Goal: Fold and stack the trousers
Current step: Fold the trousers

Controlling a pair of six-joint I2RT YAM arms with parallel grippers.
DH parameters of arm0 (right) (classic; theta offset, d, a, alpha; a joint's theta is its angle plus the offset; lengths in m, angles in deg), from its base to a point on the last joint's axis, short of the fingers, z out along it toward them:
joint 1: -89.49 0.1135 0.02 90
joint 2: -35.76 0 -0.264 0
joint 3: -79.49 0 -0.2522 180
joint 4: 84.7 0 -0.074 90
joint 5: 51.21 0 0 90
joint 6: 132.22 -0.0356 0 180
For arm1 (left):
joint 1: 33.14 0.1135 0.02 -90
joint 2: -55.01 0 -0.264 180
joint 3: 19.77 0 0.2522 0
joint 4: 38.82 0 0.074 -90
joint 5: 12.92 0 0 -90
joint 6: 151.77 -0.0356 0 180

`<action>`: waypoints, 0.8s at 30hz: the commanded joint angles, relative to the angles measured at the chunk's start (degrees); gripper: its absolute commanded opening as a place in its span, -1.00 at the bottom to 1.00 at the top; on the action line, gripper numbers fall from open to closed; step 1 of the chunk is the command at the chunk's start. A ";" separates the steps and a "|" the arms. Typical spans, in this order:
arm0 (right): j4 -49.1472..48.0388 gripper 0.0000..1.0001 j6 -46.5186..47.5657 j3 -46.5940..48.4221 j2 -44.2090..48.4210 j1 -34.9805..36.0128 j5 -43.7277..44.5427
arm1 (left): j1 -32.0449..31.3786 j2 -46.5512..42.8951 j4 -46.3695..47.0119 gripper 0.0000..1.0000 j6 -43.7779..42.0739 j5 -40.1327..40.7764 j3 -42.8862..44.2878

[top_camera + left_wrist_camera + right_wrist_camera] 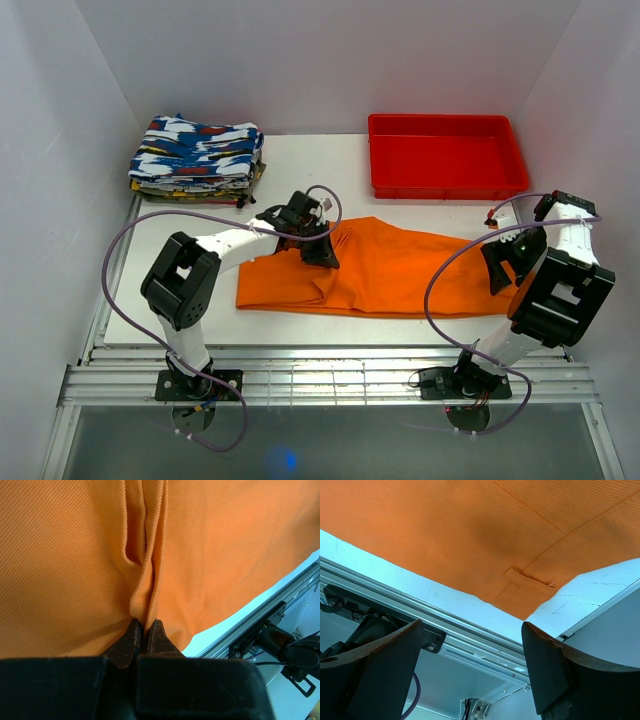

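Observation:
The bright-orange trousers (380,270) lie stretched left to right across the white table. My left gripper (320,250) is on their upper left part and is shut on a pinched ridge of the orange cloth (142,605), with both fingertips closed on the fold. My right gripper (497,272) hovers over the right end of the trousers, open and empty. In the right wrist view its two fingers (545,660) stand wide apart above the table's near edge, with a corner of the trousers (525,592) and its belt loop ahead of them.
A stack of blue, white and red patterned folded clothes (197,158) sits at the back left. A rigid red tray (446,155) stands at the back right. The table's metal front rail (320,380) runs along the near edge. White walls close in both sides.

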 commanded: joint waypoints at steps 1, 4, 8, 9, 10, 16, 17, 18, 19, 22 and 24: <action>1.07 0.69 0.77 -1.11 1.39 -0.35 -0.36 | -1.31 -1.38 2.65 -1.00 2.05 0.02 3.11; 0.80 0.65 0.42 -2.25 0.78 -0.35 -1.15 | -1.31 -2.34 2.21 -1.00 1.70 0.90 3.29; -0.77 0.56 -0.55 -4.36 -0.53 -0.17 -2.12 | -1.31 -2.70 -0.24 -1.00 1.79 1.96 5.04; -1.39 0.54 -0.81 -5.41 -0.89 -0.09 -2.12 | -1.31 -2.70 -0.60 -1.00 1.88 2.05 5.31; -2.27 0.54 -1.51 -6.03 -0.98 0.00 -1.77 | -1.31 -2.70 -1.39 -1.00 1.79 2.31 5.57; -7.19 0.48 -2.92 -10.42 -2.56 1.14 -0.63 | -1.31 -2.96 -2.62 -1.00 3.02 1.17 7.85; -7.72 0.47 -3.36 -10.78 -2.47 1.23 -0.28 | -1.31 -2.87 -2.80 -1.00 3.45 0.82 8.21; -8.94 0.46 -3.45 -11.13 -2.30 1.41 -0.01 | -1.31 -2.96 -2.97 -1.00 3.72 0.21 9.08; -9.48 0.46 -3.45 -11.91 -2.12 1.58 0.77 | -1.39 -2.79 -2.98 -1.00 4.07 -0.14 9.26; -10.71 0.45 -3.54 -12.97 -1.59 2.29 1.57 | -1.92 -2.26 -3.06 -1.00 4.86 -0.94 10.58; -10.62 0.44 -3.89 -13.24 -1.95 2.64 1.40 | -2.54 -1.29 -2.98 -1.00 5.30 -1.20 11.19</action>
